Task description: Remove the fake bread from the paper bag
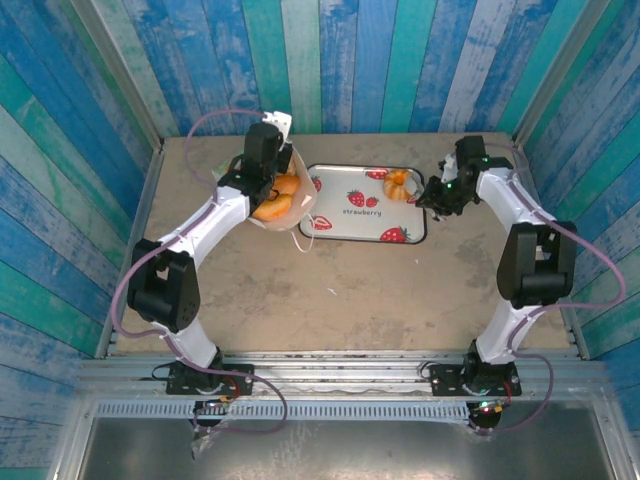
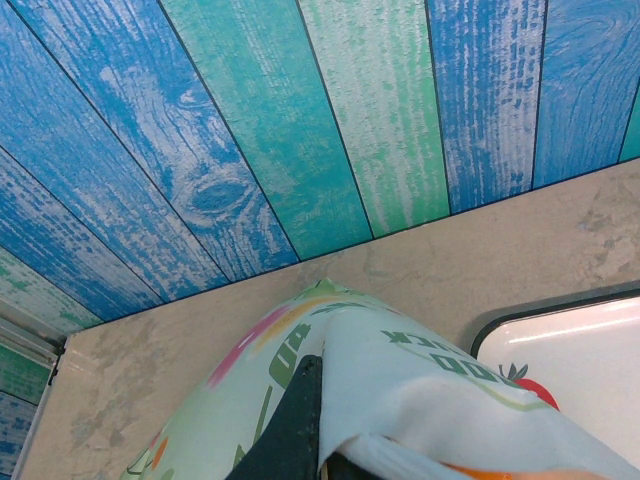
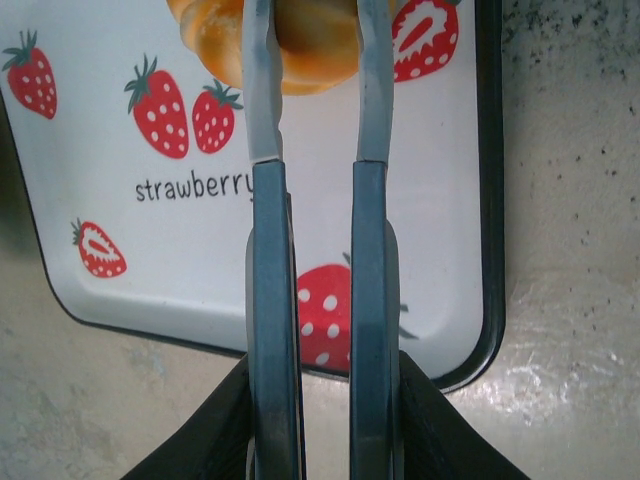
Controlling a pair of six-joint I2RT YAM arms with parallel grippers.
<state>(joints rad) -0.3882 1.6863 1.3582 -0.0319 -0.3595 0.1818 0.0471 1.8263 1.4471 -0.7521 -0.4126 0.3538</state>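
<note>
On my left, the left gripper [image 2: 308,405] has its jaws pressed together on the paper bag's [image 1: 300,222] rim, with white paper folded against the one dark finger I can see from the wrist camera. The bag sits left of the table's centre, just beside the tray, mouth up. Inside it is fake bread [image 1: 273,208], glossy and golden-orange. The arm covers part of the bag's mouth, so I cannot count the pieces. The bag's side carries pink and green print with green lettering, but it is creased and I cannot read it.

To the right lies the white strawberry tray [image 1: 345,228], dark-rimmed, with the word "strawberry" printed among red berries. One orange roll [image 3: 315,45] is at its far right end.

The right gripper [image 1: 438,195] is over that end, its jaws a narrow gap apart. The fingertips are cut off at the frame's top edge, so I cannot tell whether they pinch the roll.
</note>
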